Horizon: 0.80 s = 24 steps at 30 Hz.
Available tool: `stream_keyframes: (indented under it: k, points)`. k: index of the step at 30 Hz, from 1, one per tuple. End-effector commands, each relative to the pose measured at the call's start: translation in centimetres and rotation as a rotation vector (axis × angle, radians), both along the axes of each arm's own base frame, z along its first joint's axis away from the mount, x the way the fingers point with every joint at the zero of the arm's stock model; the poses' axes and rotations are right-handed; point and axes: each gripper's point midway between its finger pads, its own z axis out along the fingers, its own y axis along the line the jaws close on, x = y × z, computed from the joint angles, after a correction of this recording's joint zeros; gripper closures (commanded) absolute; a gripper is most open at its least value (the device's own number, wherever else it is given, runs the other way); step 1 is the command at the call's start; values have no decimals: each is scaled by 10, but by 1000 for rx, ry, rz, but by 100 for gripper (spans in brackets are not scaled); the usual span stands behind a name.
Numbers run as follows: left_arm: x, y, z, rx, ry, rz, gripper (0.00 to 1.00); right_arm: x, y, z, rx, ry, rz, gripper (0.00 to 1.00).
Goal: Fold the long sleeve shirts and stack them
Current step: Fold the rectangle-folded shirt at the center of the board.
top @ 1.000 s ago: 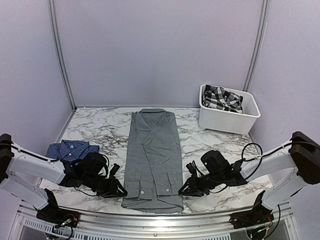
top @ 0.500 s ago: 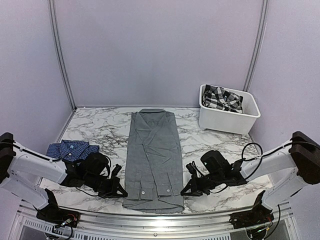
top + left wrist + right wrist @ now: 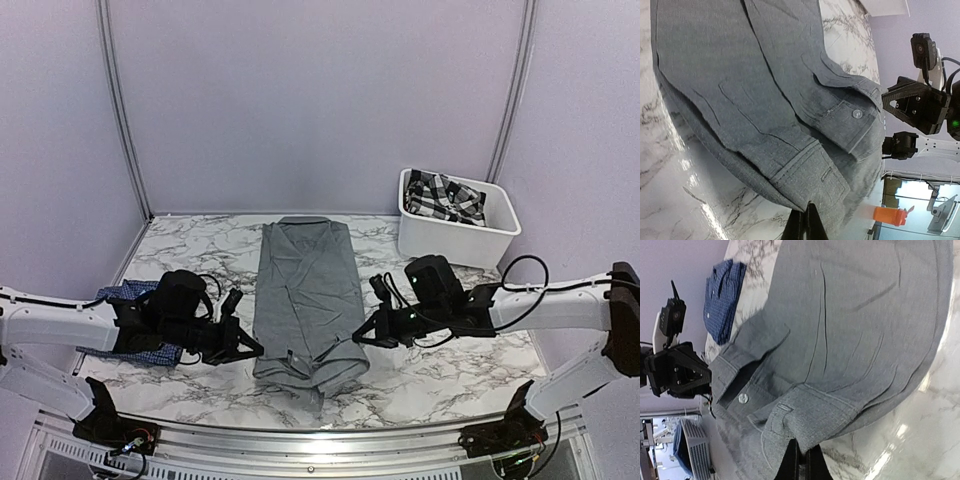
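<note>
Gripping the near hem of the plain grey collared button-up cloth shirt (image 3: 305,280), one arm at each corner. Left gripper (image 3: 252,350) is on the shirt's left near corner, jaws together and clamped on grey cloth. The left wrist view shows the fingertips (image 3: 812,227) pinched on the hem edge. Right gripper (image 3: 362,336) is on the right near corner, jaws likewise clamped on the cloth, as the right wrist view shows.

The shirt lies lengthwise mid-desk, collar at the far end, sleeves folded in over the body, buttoned cuffs near the hem. Its near end is raised off the white-and-grey marble desk (image 3: 200,260) and sags in a rounded fold between the two grippers. The far part lies flat.

Dark blue fine-check cloth shirt (image 3: 128,293) sits folded at the desk's left edge, partly hidden by the left arm, apart from the grey one.

White rectangular plastic bin (image 3: 460,240) stands at far right, holding a black-and-white plaid cloth (image 3: 445,195).
</note>
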Motion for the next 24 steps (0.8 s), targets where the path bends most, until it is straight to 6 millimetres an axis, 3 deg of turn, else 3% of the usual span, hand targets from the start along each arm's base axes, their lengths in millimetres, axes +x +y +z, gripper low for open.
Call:
stream_keyframes:
  k: [1,4,9,13,14,16,19,24]
  points:
    - [39,5,24,-17,-77,63,100,56,-4,33,12,-153,-70,100]
    - [86,8,33,1,-153,124,100,103,-6,41,-12,-245,-125,100]
    - [170,22,12,23,-202,282,100,189,-3,40,16,-359,-235,100]
    - [226,21,-6,26,-206,373,100,238,1,9,-15,-369,-275,100]
    - [234,17,-21,41,-188,369,100,246,1,-2,-26,-356,-280,100]
    - [245,8,-30,41,-176,355,100,255,2,-23,-42,-328,-283,100]
    - [249,3,-46,47,-147,344,100,253,1,-43,-65,-292,-286,100]
    - [226,0,-59,51,-97,314,100,225,-6,-66,-84,-224,-278,100]
